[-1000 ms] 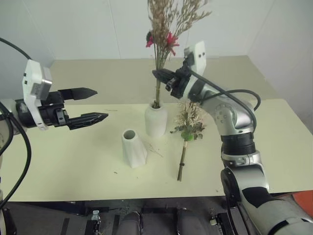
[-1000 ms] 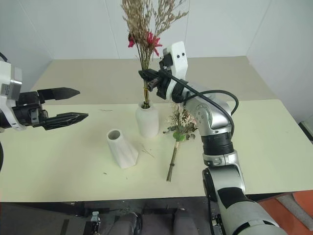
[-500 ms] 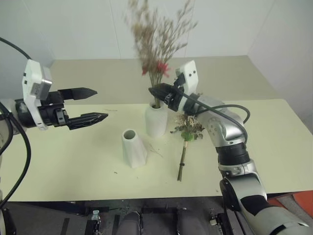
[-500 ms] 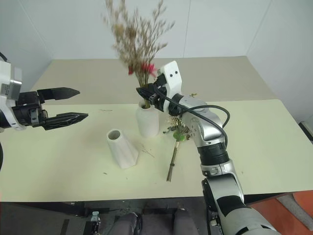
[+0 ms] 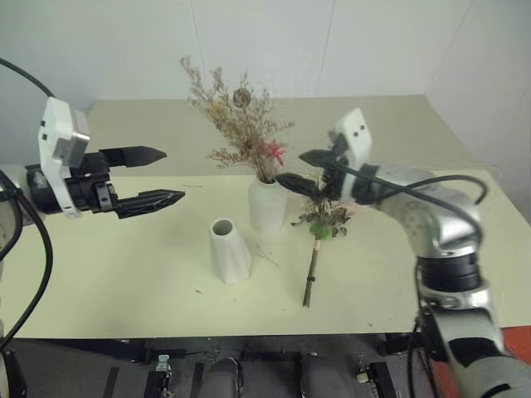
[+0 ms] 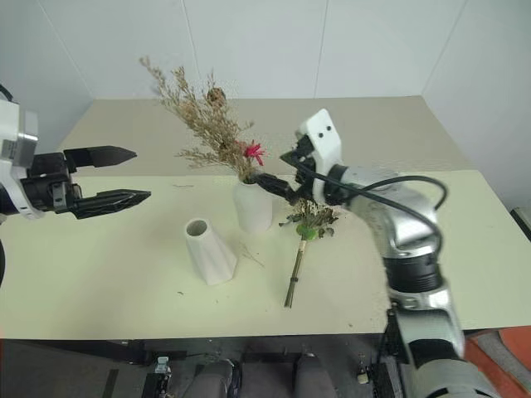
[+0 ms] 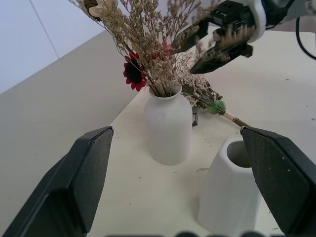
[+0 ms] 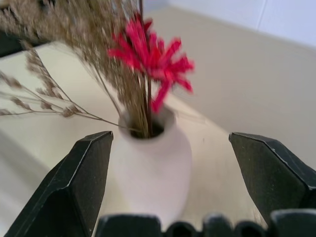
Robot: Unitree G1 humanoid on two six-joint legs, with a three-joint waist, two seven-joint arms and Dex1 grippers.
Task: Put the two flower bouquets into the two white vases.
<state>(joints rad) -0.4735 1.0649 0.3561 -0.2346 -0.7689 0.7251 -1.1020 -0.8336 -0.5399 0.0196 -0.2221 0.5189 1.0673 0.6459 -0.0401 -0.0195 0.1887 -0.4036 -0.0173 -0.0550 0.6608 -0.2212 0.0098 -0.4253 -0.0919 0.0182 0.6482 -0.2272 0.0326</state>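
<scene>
The beige bouquet with the red blooms (image 5: 241, 116) stands in the bottle-shaped vase (image 5: 267, 204), its stems down the narrow neck and its wispy top leaning over towards the robot's left. So one bunch looks housed.

The other, the cream-white bouquet (image 5: 319, 222), lies flat on the pale table (image 5: 108, 265) just to the right of that vase. Its blossoms point away from the robot and its thin stems run back towards the near edge, so the long axis lies roughly front to back.

The cone-shaped vase (image 5: 229, 249) stands upright and empty, nearer the robot and a little left of the bottle vase.

The right gripper (image 5: 303, 170) hangs just beside the bottle vase's neck, above the head of the lying bunch, its fingers spread wide and holding nothing. That arm is plainly the nearer one: the bunch lies almost directly below and slightly towards the robot from it. I would guess it needs to drop and turn to catch the stems, though how far above them it sits is hard to judge.

The left gripper (image 5: 153, 176) waits well off to the left, fingers parted and empty.
</scene>
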